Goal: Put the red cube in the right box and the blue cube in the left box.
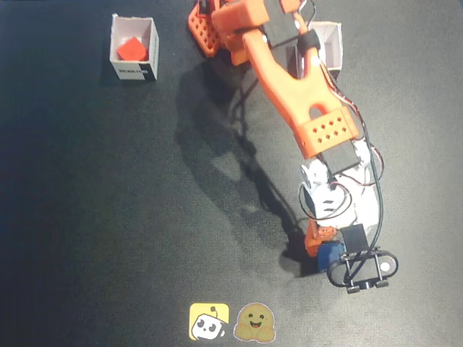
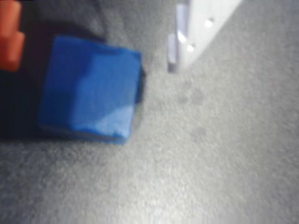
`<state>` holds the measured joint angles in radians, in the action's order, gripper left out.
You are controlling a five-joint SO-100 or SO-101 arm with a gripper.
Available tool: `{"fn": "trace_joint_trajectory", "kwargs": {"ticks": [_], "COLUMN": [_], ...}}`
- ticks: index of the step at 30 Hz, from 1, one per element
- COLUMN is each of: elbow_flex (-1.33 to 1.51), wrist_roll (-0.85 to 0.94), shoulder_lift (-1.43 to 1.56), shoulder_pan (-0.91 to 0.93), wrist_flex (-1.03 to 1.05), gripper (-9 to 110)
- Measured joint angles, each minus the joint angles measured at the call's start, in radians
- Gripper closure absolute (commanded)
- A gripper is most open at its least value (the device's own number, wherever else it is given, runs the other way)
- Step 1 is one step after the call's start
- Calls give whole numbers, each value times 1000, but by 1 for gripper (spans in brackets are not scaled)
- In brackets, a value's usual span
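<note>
The blue cube (image 1: 330, 254) lies on the dark mat at the lower right, and it fills the left of the wrist view (image 2: 91, 91). My gripper (image 1: 325, 249) is down around it, jaws open. In the wrist view the gripper (image 2: 93, 49) has its orange finger (image 2: 9, 39) a small gap off the cube's left side, while the white finger (image 2: 189, 30) stands a small gap off its right side. The red cube (image 1: 132, 49) sits inside the white box (image 1: 116, 43) at the top left. The other white box (image 1: 331, 40) at the top right is partly hidden by my arm.
My arm's orange base (image 1: 213, 25) stands at the top middle between the two boxes. Two small stickers, one yellow (image 1: 209, 322) and one brown (image 1: 255, 323), lie at the bottom edge. The dark mat (image 1: 108, 202) covers the whole table.
</note>
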<state>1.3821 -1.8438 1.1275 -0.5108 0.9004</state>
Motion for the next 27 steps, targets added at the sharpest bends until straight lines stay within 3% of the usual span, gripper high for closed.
{"fn": "trace_joint_trajectory", "kwargs": {"ticks": [14,27], "elbow_flex": [-77,-127], "wrist_roll": [-26,-37], "shoulder_lift": [-97,-163], "shoulder_pan": [14,26], "wrist_flex": [0,0], "gripper": [80,90]}}
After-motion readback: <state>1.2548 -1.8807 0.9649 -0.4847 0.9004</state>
